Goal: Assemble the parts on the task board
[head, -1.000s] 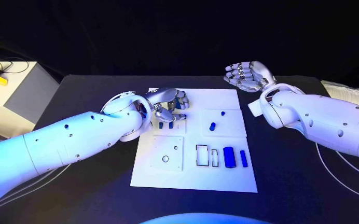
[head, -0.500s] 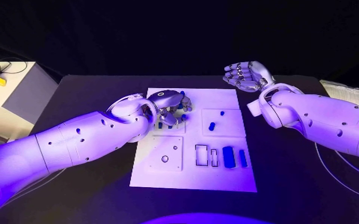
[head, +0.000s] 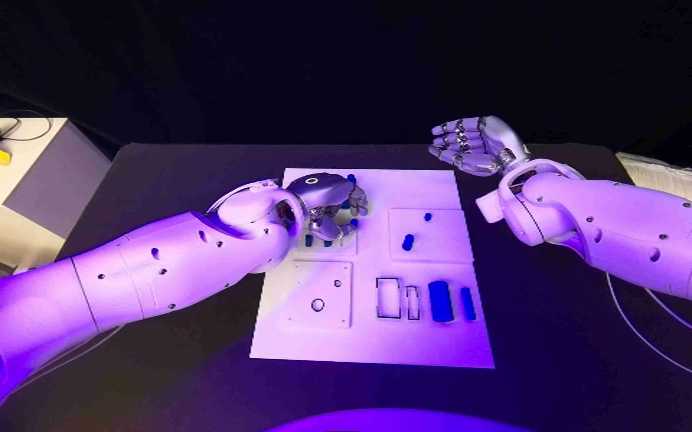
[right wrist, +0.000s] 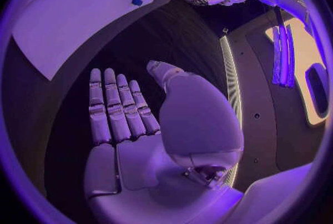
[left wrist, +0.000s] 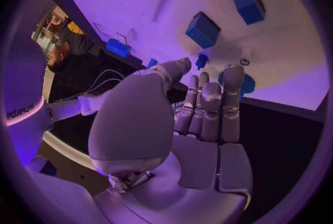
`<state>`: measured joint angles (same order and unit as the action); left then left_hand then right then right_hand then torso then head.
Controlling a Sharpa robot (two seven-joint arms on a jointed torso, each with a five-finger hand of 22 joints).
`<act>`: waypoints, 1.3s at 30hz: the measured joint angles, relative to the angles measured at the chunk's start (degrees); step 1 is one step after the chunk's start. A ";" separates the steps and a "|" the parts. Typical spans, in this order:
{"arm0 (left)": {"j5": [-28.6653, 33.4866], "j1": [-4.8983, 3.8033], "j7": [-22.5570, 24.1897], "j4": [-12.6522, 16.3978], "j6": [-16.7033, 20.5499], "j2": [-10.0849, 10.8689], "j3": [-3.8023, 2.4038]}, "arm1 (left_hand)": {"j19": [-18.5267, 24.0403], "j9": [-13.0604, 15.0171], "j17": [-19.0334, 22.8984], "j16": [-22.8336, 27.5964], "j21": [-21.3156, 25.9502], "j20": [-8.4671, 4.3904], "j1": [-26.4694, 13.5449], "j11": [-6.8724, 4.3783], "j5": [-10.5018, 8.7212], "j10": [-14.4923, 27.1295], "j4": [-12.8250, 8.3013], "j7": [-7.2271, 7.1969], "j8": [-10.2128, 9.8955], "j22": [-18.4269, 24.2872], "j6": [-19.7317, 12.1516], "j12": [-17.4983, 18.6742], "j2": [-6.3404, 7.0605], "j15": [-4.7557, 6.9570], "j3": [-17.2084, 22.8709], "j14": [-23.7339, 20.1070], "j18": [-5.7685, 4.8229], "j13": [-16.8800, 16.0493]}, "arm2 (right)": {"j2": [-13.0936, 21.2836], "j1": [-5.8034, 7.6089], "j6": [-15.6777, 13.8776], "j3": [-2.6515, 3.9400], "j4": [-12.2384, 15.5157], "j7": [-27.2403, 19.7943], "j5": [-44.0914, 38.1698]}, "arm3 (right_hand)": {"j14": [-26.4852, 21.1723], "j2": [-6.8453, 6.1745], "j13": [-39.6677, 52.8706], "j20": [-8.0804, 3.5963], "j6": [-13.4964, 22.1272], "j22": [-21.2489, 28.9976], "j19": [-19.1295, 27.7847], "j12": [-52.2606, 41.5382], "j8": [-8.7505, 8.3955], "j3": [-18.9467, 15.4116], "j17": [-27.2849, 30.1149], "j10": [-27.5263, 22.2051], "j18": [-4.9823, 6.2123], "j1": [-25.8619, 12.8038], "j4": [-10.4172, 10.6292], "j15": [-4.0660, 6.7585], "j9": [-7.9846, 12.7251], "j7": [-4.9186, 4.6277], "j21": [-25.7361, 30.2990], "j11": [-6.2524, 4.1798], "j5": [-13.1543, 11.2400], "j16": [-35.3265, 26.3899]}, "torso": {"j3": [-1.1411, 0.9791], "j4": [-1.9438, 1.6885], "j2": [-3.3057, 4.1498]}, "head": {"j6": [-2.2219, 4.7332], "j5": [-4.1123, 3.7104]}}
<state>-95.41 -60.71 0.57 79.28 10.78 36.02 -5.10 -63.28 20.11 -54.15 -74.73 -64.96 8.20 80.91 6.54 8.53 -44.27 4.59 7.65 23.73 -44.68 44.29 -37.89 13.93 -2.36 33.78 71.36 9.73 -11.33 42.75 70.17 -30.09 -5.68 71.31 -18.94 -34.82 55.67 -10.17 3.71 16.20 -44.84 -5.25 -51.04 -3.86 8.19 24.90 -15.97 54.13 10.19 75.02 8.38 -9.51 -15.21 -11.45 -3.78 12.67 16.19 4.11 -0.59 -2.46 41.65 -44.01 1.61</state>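
The white task board (head: 372, 337) lies mid-table. My left hand (head: 330, 202) hovers over its far left part, fingers bent, thumb beside them. A small blue part (head: 351, 179) sits at the fingertips, not pinched by thumb and finger, and appears again in the left wrist view (left wrist: 202, 60). Two blue parts (head: 319, 242) stand under that hand. A thick and a thin blue part (head: 408, 243) lie on the board beside empty slots (head: 389, 297). My right hand (head: 473, 145) hangs beyond the board's far right corner, palm bare and fingers side by side.
A pale box (head: 36, 187) stands off the table's left edge. Cables (head: 635, 322) run along the right side under my right arm. A square plate with a hole (head: 320, 304) sits in the board's near left part.
My left hand has shifted slightly over the board's far left part, and a small blue part now shows at its fingertips. The right hand has stayed put.
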 measured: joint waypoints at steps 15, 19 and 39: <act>-1.20 0.00 -1.89 -1.70 -2.15 -1.06 -0.04 | 0.00 -0.43 0.02 -0.67 -0.66 0.00 0.22 0.01 0.00 -0.81 -0.32 0.02 -0.47 -0.78 1.19 -0.22 -0.22 0.00 1.11 0.00 0.00 0.12 | -0.06 0.00 0.05 0.00 0.15 0.00 0.01 | 0.00 0.00 0.01 0.00 0.00 -0.01 0.00 0.00 0.00 0.00 0.00 0.00 0.00 0.00 0.00 0.00 0.00 0.00 0.00 0.00 0.00 0.00 | -0.06 -0.03 -0.08 | -0.20 0.04; -1.25 -0.02 -1.99 -2.13 -2.41 -1.53 -0.05 | 0.00 -0.54 0.02 -0.67 -1.06 0.00 0.45 -0.01 0.01 -0.84 -0.32 0.11 -0.68 -1.05 1.50 -0.22 -0.46 0.00 1.42 0.00 0.01 0.18 | -0.04 0.00 0.07 0.00 0.26 0.00 0.02 | 0.00 0.00 0.01 0.00 0.00 0.00 0.00 0.00 0.00 0.00 0.00 0.00 0.00 0.00 0.00 0.00 0.00 0.00 0.00 0.00 0.00 0.00 | -0.06 0.01 -0.05 | -0.18 0.07; -1.21 -0.04 -1.91 -3.00 -2.60 -2.13 -0.08 | -0.72 -0.80 -0.98 -2.00 -2.49 -0.31 0.34 -0.39 0.01 -2.47 -0.46 0.74 -0.92 -2.92 3.14 -0.50 -0.80 0.31 2.07 1.13 -0.14 0.36 | 0.18 0.02 0.11 0.01 0.70 0.00 0.03 | 0.00 0.00 0.01 0.00 -0.39 0.24 0.00 0.00 -0.23 0.17 0.28 0.21 0.01 0.00 -0.16 0.00 0.11 -0.03 0.00 -0.21 0.00 0.00 | -0.08 -0.01 -0.07 | -0.44 -0.07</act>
<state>-96.61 -60.75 -1.33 76.29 8.18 33.89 -5.18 -64.01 19.31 -55.13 -76.72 -67.45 7.89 81.24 6.15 8.54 -46.74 4.13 8.39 22.81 -47.59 47.43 -38.39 13.13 -2.05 35.85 72.49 9.59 -10.97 42.93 70.18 -29.98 -5.67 72.01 -18.94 -34.79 55.67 -10.17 3.72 16.20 -45.23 -5.01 -51.04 -3.86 7.96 25.07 -15.70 54.34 10.20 75.02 8.21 -9.51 -15.10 -11.48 -3.78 12.46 16.19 4.11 -0.68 -2.47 41.58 -44.45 1.54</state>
